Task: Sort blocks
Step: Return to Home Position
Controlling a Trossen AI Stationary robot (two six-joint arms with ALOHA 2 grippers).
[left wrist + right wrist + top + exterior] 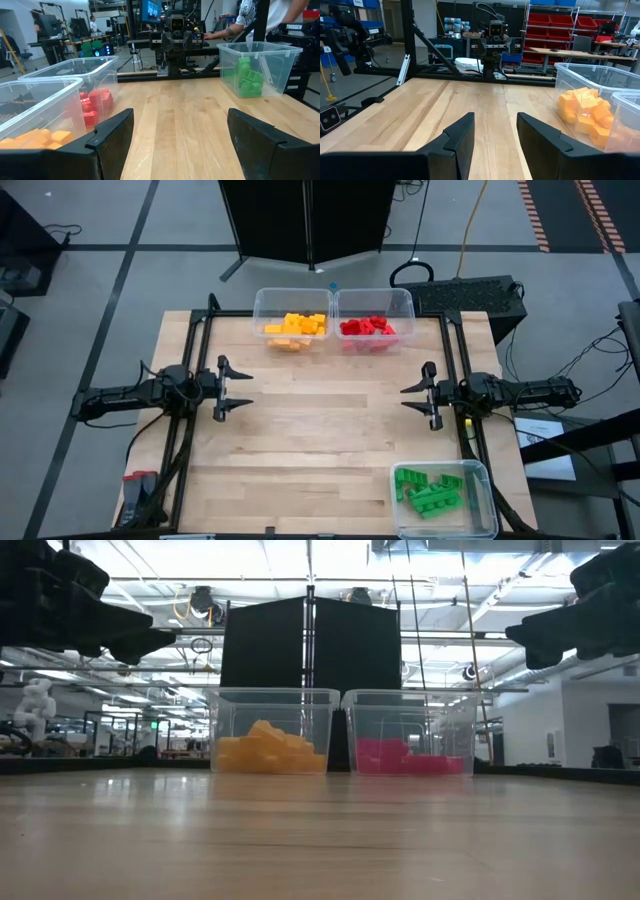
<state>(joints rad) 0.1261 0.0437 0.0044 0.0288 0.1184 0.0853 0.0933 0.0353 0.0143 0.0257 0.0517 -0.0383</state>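
Blocks (296,326) binned (by colour), well apart from left tool (245,389), right tool (408,397), both spread

A robotics lab: racks of red bins (555,22), workbenches (570,52), exposed ceiling beams (250,582).

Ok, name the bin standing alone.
The bin with green blocks, alone in the corner by the right arm; the yellow bin and red bin sit side by side.
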